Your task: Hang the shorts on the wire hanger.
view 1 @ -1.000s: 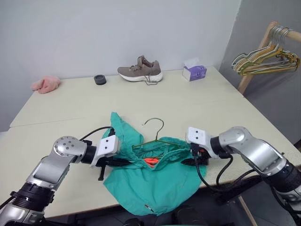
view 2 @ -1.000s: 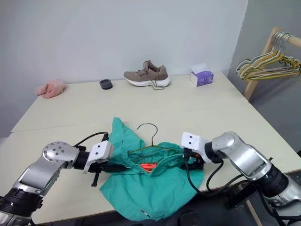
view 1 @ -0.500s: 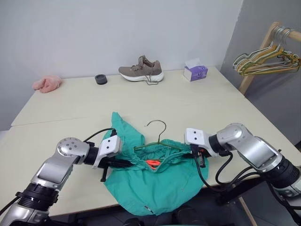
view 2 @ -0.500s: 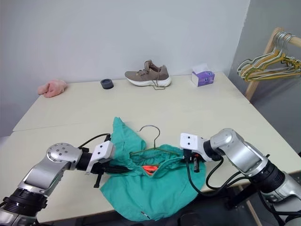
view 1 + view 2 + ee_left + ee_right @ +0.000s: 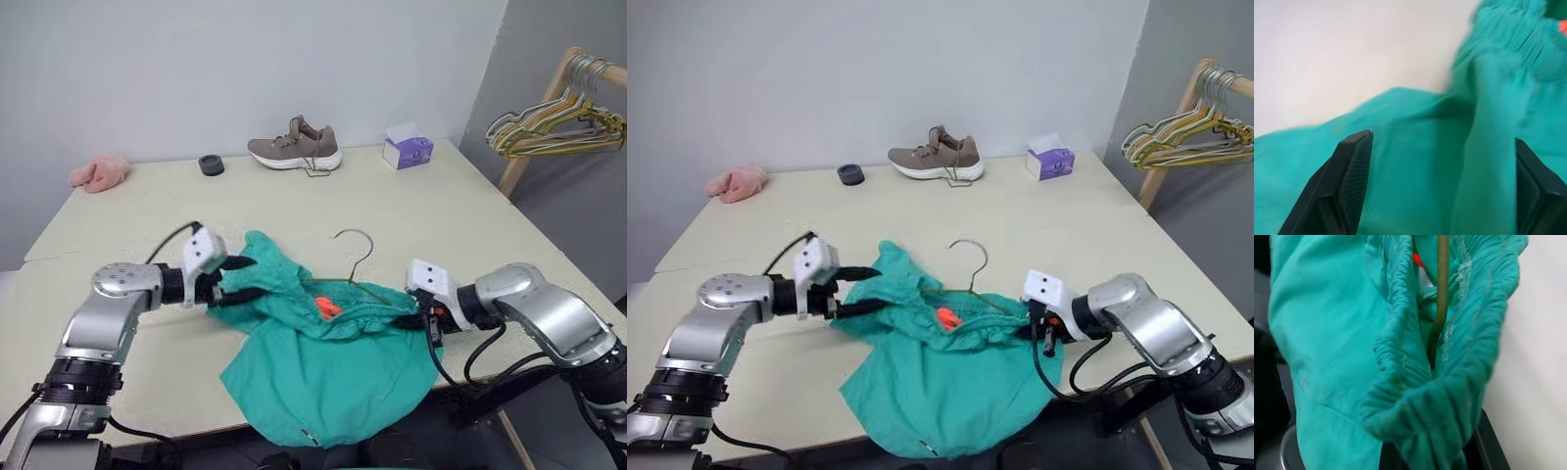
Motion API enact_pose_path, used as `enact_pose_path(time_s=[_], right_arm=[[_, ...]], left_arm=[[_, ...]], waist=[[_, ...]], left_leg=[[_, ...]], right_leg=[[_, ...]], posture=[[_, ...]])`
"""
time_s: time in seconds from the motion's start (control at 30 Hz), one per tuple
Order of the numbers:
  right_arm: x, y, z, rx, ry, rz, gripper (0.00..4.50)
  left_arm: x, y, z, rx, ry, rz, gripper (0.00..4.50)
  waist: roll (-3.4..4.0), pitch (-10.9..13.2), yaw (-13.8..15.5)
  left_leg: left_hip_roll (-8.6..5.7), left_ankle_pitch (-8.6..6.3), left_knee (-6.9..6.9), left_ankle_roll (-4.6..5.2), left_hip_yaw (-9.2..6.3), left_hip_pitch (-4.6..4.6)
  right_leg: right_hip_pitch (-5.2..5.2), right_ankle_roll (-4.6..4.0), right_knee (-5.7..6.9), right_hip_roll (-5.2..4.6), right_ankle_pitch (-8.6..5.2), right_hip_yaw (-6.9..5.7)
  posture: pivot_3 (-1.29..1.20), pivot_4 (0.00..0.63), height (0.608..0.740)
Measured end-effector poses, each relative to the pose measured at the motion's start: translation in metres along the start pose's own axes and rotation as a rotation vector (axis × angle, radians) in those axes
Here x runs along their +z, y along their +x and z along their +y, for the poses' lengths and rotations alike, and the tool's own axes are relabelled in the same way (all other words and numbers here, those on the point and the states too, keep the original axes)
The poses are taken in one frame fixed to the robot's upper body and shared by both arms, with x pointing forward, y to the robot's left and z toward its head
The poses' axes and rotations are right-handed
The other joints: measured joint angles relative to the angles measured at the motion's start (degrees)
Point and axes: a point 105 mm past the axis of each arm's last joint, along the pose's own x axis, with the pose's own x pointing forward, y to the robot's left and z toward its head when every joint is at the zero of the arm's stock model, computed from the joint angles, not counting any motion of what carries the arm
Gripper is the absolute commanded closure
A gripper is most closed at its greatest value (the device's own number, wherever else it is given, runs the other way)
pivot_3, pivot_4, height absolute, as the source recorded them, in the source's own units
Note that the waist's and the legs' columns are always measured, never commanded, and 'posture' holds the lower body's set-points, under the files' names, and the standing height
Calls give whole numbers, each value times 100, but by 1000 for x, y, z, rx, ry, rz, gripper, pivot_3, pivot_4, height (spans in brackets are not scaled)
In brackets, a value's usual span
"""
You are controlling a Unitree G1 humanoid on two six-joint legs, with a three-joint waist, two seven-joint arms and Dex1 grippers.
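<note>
Since the earlier frames the left claw has risen and swung out to the robot's left, and its fingers have parted; the shorts are now stretched wider between the two arms, and the orange-pink drawstring sits higher on the gathered waistband; the right claw has shifted a little to the robot's right and now sits pinched together on the waistband's right end.

From the head views the shorts lie on the front part of the table, their lower part hanging over its near edge; the wire hanger has its hook standing clear above the waistband while its body runs down into the fabric; the left claw's fingers sit at the left end of the cloth, spread apart.

Left wrist view adds what the head cannot: the two black fingers stand wide apart with teal fabric lying loose between them, and whether either pad touches it cannot be told.

Right wrist view shows the bunched waistband gripped right at that claw's tips, and the thin wire of the hanger running straight down into the fold of the waistband just beside the grip.

Farther back on the table sit a shoe, a purple tissue box, a small black ring and a pink fluffy thing; off the right edge a wooden rack carries a bunch of pastel hangers.
</note>
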Motion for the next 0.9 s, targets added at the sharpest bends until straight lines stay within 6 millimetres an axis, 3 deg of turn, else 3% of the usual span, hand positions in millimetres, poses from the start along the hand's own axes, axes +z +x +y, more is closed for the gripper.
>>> enact_pose_path(time_s=[0.17,0.2,0.3,0.43,0.57,0.73,0.9], right_arm=[[-21,-17,-15,-143,232,-50,4500],[-30,-21,-19,-186,287,-52,4500],[-53,-34,-25,-291,419,-47,4500],[-73,-55,-25,-405,581,-113,4500],[-99,-82,-24,-576,705,-128,4500],[-135,-118,-25,-815,881,-118,4500],[-172,-168,-22,-1072,1078,-80,4500]], left_arm=[[-7,-7,24,162,-26,-13,1085],[-8,-7,20,144,-58,-20,736],[-1,-1,-6,-8,-113,-41,19],[21,19,-58,-280,-76,-56,19],[57,37,-92,-454,-54,-171,19],[89,50,-108,-552,-43,-252,19],[105,63,-124,-621,-18,-294,19]], waist=[[-6,-4,3],[-6,-4,3],[-5,-4,-5],[0,-6,-16],[4,-9,-37],[31,-33,-197],[43,-40,-431]], left_leg=[[-3,0,-2,0,0,-4],[-5,-1,-2,-1,0,-8],[-10,-3,-2,-3,6,-11],[-11,-3,-2,-3,9,-11],[-8,-1,3,-1,15,-1],[-8,1,6,2,44,9],[-10,1,4,3,72,8]], right_leg=[[-2,0,-1,-4,0,0],[-2,0,-1,-6,1,0],[-5,0,-1,-10,0,6],[-3,0,0,-9,0,9],[6,2,0,1,-1,11],[15,11,0,17,4,32],[11,16,-4,32,5,51]], posture=[[-256,0,740],[-261,0,740],[-295,0,740],[-326,0,740],[-360,0,740],[-406,0,740],[-448,0,740]])
